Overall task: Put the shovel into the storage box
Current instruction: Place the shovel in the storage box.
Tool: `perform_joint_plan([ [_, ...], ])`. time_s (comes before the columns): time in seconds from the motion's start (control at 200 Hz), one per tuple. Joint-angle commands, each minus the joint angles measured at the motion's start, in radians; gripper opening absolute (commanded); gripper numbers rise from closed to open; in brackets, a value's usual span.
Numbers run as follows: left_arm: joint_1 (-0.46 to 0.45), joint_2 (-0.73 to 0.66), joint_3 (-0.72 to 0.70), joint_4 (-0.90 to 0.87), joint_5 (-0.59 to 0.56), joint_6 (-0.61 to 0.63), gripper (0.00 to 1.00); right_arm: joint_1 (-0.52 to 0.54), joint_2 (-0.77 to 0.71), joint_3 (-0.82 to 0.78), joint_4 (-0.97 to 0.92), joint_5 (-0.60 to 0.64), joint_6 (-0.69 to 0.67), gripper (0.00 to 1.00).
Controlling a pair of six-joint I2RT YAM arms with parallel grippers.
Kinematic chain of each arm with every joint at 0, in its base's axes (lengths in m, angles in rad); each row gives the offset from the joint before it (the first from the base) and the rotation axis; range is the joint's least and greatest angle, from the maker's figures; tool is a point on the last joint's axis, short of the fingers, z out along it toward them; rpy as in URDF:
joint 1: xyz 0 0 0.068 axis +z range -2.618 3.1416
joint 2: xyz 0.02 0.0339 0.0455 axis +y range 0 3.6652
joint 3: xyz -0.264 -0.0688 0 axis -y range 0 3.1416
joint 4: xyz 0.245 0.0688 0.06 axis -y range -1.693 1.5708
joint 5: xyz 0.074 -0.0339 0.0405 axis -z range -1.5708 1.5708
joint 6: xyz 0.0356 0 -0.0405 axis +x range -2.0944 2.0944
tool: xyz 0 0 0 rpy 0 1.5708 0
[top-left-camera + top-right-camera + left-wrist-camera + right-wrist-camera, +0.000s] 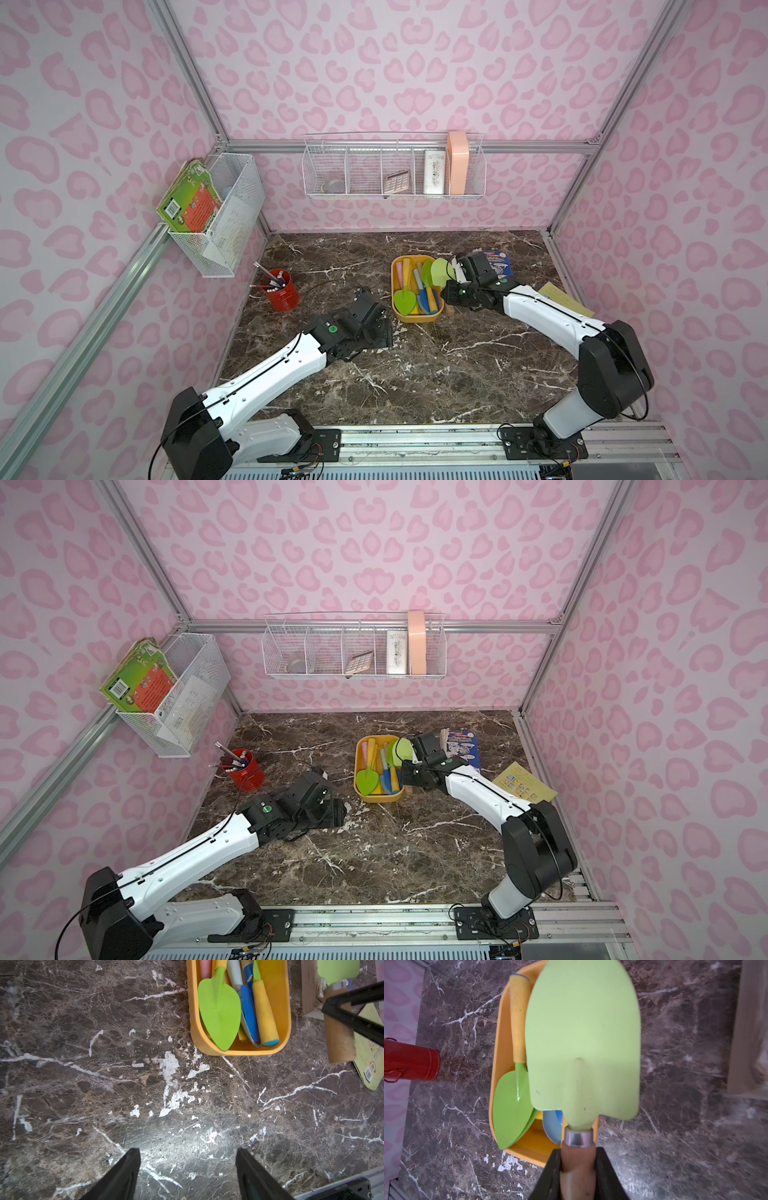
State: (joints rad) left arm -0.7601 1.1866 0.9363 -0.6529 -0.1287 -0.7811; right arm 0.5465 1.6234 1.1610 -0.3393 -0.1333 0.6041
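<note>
This is looking like a robotics lab cell that is imitating a child's room. Aluminium frame bars point(407, 146) are holding panels of pink spotted wallpaper point(374, 62) around a small marble-patterned counter point(415, 374). The left arm point(270, 374) and the right arm point(540, 309) are sitting bolted on a metal rail point(415, 440) at six o'clock. A wire basket point(365, 183) is hanging at twelve o'clock and a mesh basket point(237, 208) at ten o'clock. A red pen cup point(284, 297) is standing at nine o'clock, and a yellow storage box point(415, 318) is holding toy shovels point(405, 301) near the middle.

1. Left arm point(270, 374): stretched forward and low; left gripper point(187, 1151) angled downward, jaws wide apart, holding nothing.
2. Right arm point(540, 311): elbow raised, forearm reaching inward; right gripper point(578, 1154) clamped on shovel point(581, 1043) handle.
</note>
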Motion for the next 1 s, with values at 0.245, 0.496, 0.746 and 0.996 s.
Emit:
perform_joint_plan([
  [0.245, 0.001, -0.025, -0.021, -0.027, -0.017, -0.015, 0.77, 0.023, 0.180, 0.160, 0.072, -0.087, 0.053, 0.14],
  [0.496, 0.002, -0.016, -0.022, -0.029, -0.018, -0.013, 0.77, 0.036, 0.299, 0.245, 0.062, -0.122, 0.088, 0.15],
  [0.746, 0.003, -0.010, -0.025, -0.027, -0.019, -0.012, 0.76, 0.036, 0.363, 0.255, 0.059, -0.112, 0.106, 0.17],
  [0.996, 0.004, -0.008, -0.027, -0.024, -0.019, -0.011, 0.76, 0.036, 0.356, 0.247, 0.054, -0.106, 0.114, 0.28],
])
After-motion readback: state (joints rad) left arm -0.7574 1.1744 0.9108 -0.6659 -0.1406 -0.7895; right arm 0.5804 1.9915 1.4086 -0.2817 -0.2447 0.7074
